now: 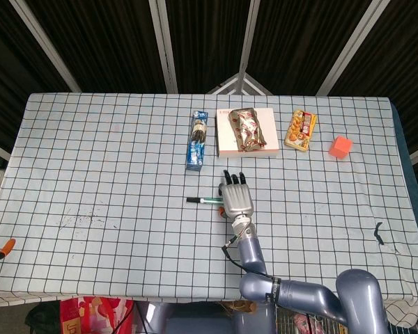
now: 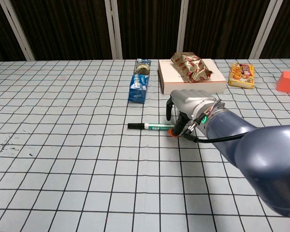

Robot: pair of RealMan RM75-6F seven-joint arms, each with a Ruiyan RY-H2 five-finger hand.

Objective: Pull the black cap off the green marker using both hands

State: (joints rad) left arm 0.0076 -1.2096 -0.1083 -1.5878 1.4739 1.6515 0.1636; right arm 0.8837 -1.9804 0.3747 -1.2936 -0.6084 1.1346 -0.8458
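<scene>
The green marker (image 2: 154,128) lies flat on the checked tablecloth, its black cap (image 2: 134,126) pointing left. In the head view the marker (image 1: 205,201) pokes out to the left from under my right hand (image 1: 236,196). That right hand (image 2: 191,104) arches over the marker's right end, fingers curved down and apart, with an orange-tipped digit touching the cloth beside the marker's end. Whether any finger touches the marker is hidden. My left hand shows only in the head view, at the far left edge.
Behind the marker lie a blue toothpaste box (image 2: 139,81) and a pink box (image 2: 192,79) with a snack bag on it. Further right are a snack pack (image 2: 241,74) and an orange cube (image 2: 287,81). My orange-tipped left hand is held above the table's left edge.
</scene>
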